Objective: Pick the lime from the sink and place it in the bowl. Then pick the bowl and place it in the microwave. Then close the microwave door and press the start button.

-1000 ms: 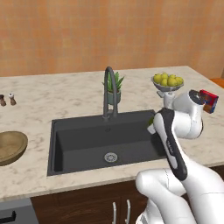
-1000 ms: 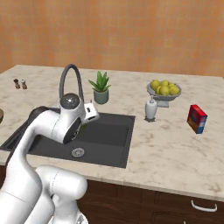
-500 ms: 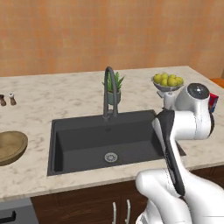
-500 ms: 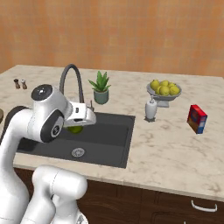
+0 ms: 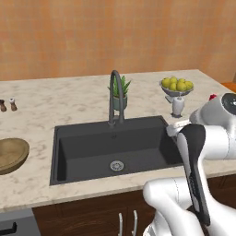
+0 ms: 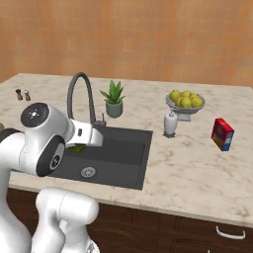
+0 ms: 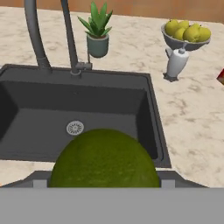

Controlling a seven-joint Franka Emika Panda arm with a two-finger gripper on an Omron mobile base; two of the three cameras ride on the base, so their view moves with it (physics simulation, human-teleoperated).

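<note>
One thing sits between my fingers: the lime (image 7: 104, 159), bulking large at the bottom of the hand view, with my jaws standing wide around it, so I judge that I am gripping it rather than merely hovering. That puts me in the first step, the carry from the sink (image 5: 110, 147) toward the bowl (image 5: 10, 155). In the right base view my gripper (image 6: 88, 139) hangs above the left part of the basin, and a sliver of green peeks out just under the hand there. The bowl rests on the counter at the far left of the left base view, well apart from where I am now, with the whole basin between us. So the next move, as I read it, calls for a long sweep leftward over the basin and the counter edge, keeping high enough to pass the bowl's rim, then a lowering and release over its middle. The left base view gives me the bowl and the basin with its drain (image 5: 116, 165), though my own forearm hides the hand there. The hand view, in turn, shows how fully the fruit is seated, along with the faucet (image 7: 35, 37).
</note>
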